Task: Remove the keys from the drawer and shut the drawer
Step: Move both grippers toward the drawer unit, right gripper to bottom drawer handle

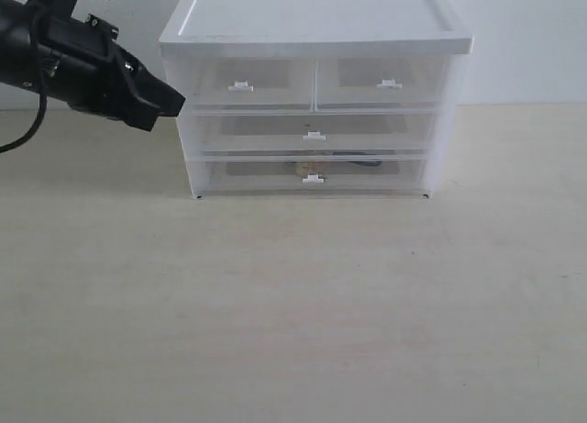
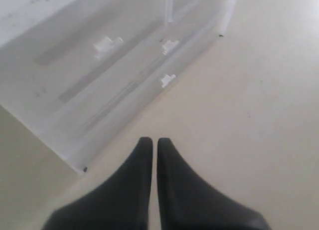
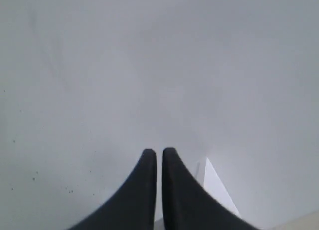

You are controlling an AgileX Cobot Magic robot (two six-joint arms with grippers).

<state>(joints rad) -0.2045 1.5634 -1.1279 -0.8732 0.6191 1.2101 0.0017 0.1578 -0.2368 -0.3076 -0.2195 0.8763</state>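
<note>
The drawer (image 1: 238, 175) is the lowest wide tier of the white cabinet (image 1: 312, 19), pushed in, with its small tab handle (image 1: 314, 179) at the middle. Through its translucent front I make out the keys (image 1: 316, 167) as a gold blur with a dark cord beside it. My left gripper (image 1: 170, 102) hovers shut at the cabinet's upper left corner, apart from it. In the left wrist view the gripper (image 2: 151, 142) is shut and empty above the table, the drawer's handle (image 2: 167, 80) beyond it. My right gripper (image 3: 158, 152) is shut and faces a plain grey wall; it is out of the exterior view.
Above the lowest tier sit an identical wide middle drawer (image 1: 315, 135) and two half-width drawers (image 1: 240, 85) (image 1: 389, 83). The cabinet stands at the back of a pale wooden table (image 1: 293, 304), with a grey wall behind.
</note>
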